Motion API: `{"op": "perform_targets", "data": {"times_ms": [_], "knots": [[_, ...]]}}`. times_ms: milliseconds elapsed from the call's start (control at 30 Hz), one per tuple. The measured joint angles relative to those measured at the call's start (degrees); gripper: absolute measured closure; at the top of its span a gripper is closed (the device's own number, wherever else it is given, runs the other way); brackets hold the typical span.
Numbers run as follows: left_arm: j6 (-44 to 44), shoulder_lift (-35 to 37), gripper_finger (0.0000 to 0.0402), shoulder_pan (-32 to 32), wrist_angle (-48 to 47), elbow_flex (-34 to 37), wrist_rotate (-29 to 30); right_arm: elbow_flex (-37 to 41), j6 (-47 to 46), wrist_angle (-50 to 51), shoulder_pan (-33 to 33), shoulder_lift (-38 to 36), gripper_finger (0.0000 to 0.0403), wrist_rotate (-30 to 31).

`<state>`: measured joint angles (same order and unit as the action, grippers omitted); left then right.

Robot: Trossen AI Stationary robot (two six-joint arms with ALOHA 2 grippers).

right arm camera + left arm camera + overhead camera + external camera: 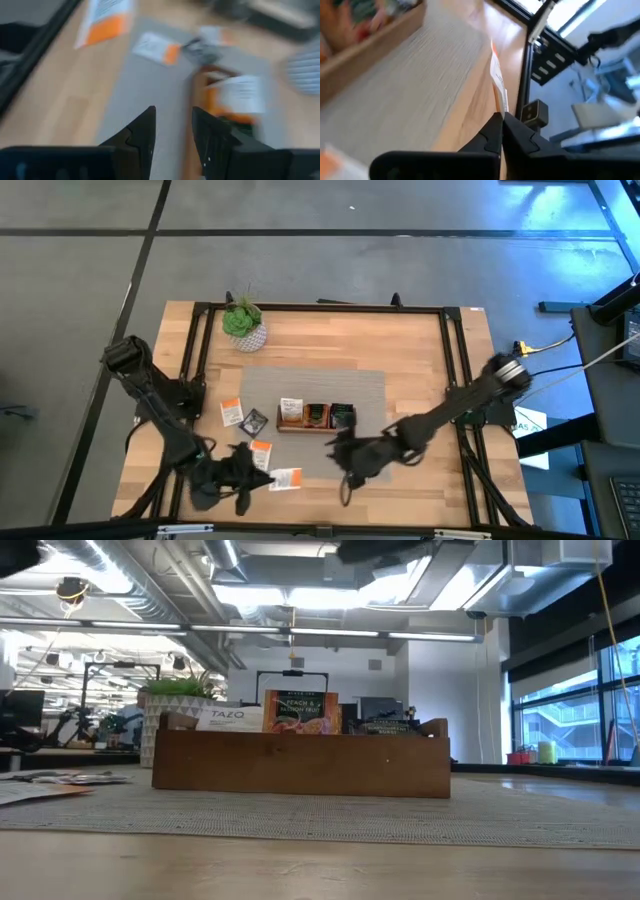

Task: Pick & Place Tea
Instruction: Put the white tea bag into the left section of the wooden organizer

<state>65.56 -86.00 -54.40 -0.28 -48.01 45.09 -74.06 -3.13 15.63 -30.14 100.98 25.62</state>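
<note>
Left gripper: well above the worktop's near left part, fingers pressed together, a white-and-orange sachet held between the tips.
Right gripper: above the grey mat, just in front of the wooden tray, fingers parted with an empty gap.
Tea in tray: sachets stand in its compartments.
Loose tea: several sachets lie flat left of the tray.
Plant: at the far left of the worktop.
</note>
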Motion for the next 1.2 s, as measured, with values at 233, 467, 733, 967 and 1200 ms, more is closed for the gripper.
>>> {"op": "perform_targets", "data": {"times_ms": [233,467,733,967,1200], "knots": [[-19.1,2.9,0.0399,14.7,-9.7,-7.0,-19.2,7.5,-0.9,-0.9,-0.4,-10.1,0.0274,13.5],[-20.1,5.6,0.0399,29.1,-45.2,-18.2,-32.9,12.0,0.6,-0.6,-0.3,-12.9,0.0274,14.0],[-36.0,5.2,0.0399,44.8,-53.9,-24.0,-46.4,16.8,5.2,-1.4,3.9,-12.6,0.0274,13.8],[-54.1,3.2,0.0399,51.3,-55.3,-24.0,-51.8,20.4,2.8,-1.5,8.6,-12.5,0.0274,13.8],[-65.8,0.0,0.0399,53.2,-58.2,-24.0,-53.6,21.9,-3.0,0.7,9.4,-12.5,0.0274,13.3]]}}
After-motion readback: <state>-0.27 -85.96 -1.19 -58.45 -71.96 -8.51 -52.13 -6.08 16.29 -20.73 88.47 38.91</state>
